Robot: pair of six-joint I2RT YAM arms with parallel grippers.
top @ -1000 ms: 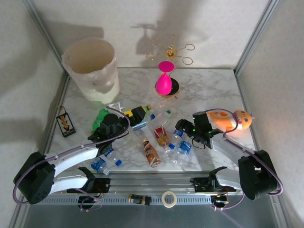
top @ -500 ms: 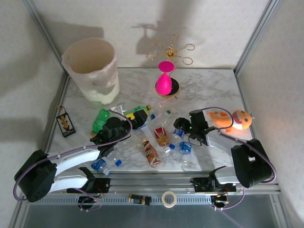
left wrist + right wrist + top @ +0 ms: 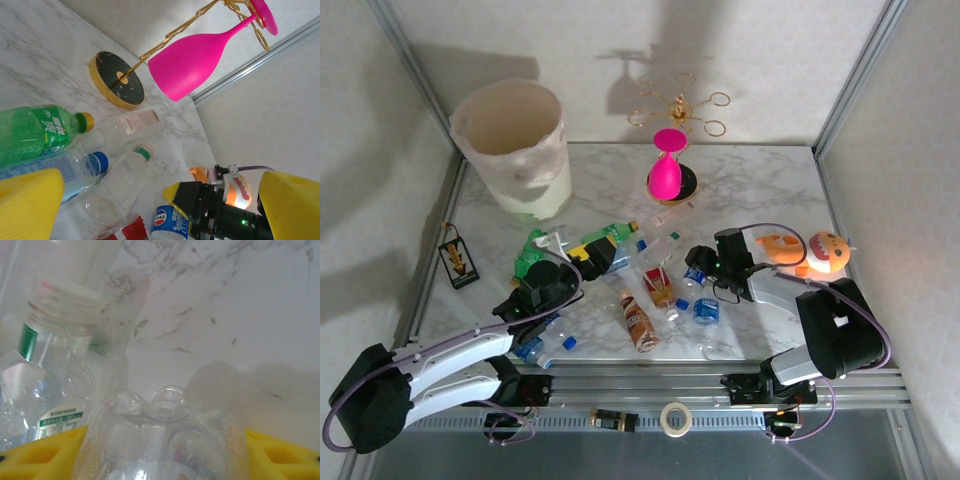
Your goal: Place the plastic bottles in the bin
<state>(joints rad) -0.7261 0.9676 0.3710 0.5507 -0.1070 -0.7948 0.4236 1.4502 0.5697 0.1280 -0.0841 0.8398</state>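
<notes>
Marble table (image 3: 760, 190): white with grey veins; both arms reach over it from its near edge.
Cream bin (image 3: 520, 170): round and bag-lined. It stands well beyond the left pincer (image 3: 160, 200) and far off to the left of the right pincer (image 3: 697, 268). What can be seen of its inside is bare liner.
Left pincer: yellow pads spread wide, holding nothing. It hangs well above the left end of the scattered bottles, with a green bottle (image 3: 30, 135) just ahead of its left pad.
Right pincer: narrowed onto a clear bottle (image 3: 165, 440). In the wrist view the yellow pads (image 3: 45, 452) lie against both flanks of the bottle's base. The bottle looks low, close to the marble.
Bottles on the table: roughly ten lie loose, most of them between the two pincers. Among them are a brown bottle (image 3: 638, 322) and a red-labelled bottle (image 3: 658, 283). A blue-capped bottle (image 3: 542, 345) lies behind the left pincer, beside its arm.
Bottles in the bin: none that can be seen, so the task looks barely begun.
Work left: by this reading, nearly everything. The gripped clear bottle has to cross the whole table to the bin, and every other bottle must follow.
</notes>
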